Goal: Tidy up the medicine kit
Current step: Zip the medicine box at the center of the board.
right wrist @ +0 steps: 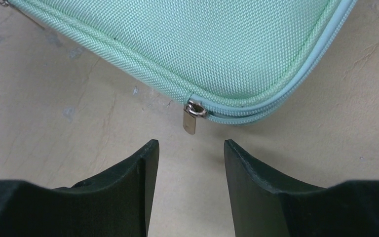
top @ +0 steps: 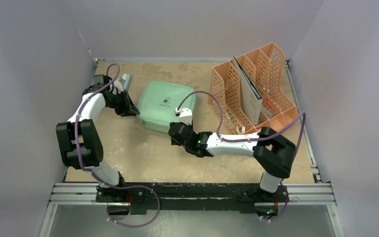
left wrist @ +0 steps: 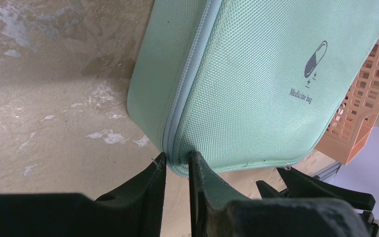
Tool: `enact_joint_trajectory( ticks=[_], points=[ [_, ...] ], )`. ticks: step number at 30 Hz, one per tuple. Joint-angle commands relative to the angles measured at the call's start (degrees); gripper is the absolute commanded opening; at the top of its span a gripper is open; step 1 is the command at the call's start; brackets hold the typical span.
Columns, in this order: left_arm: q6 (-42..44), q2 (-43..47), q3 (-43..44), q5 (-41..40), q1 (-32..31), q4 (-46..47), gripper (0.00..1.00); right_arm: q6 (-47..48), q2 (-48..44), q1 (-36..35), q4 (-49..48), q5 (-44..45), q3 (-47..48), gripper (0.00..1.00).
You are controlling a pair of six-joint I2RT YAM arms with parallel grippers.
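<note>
The medicine kit (top: 165,106) is a mint-green fabric case with a pill icon, lying flat on the table with its zipper run closed. In the left wrist view my left gripper (left wrist: 176,159) pinches the kit (left wrist: 256,84) at its corner, one fingertip on each side of the zipper seam. From above, that gripper (top: 134,109) is at the kit's left edge. My right gripper (top: 173,129) is at the kit's near edge. In its wrist view it (right wrist: 190,144) stands open, and the metal zipper pull (right wrist: 191,121) hangs from the kit (right wrist: 192,44) just beyond the tips, untouched.
A peach mesh file rack (top: 254,89) holding a few flat items stands right of the kit, close to its right side. A small pale box (top: 126,80) lies at the back left behind the left arm. Walls enclose the table on three sides.
</note>
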State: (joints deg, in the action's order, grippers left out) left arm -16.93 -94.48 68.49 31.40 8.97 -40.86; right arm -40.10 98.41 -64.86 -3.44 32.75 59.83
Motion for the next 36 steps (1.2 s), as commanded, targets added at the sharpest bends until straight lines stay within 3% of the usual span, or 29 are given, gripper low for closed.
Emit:
enact_joint_trajectory(
  ticks=[1,24,29,34,36],
  points=[
    [0.3,2.9,-0.8,2.5,-0.1,0.7,0.21,-1.6,1.3,-0.3,-2.8,5.4,3.8,0.53],
    [0.6,3.4,-1.2,2.0,-0.1,0.6,0.21,0.7,8.0,-0.3,2.0,13.7,9.5,0.39],
    [0.8,3.3,-1.0,1.5,-0.1,0.3,0.21,2.5,8.8,-0.3,1.7,15.0,9.8,0.28],
    [0.7,3.1,-0.9,1.0,-0.2,-0.2,0.21,4.8,8.0,-0.1,1.5,16.0,9.2,0.04],
    [0.6,2.9,-0.9,0.5,-0.2,-0.4,0.21,6.0,6.6,-0.1,1.0,16.0,7.8,0.00]
  ],
)
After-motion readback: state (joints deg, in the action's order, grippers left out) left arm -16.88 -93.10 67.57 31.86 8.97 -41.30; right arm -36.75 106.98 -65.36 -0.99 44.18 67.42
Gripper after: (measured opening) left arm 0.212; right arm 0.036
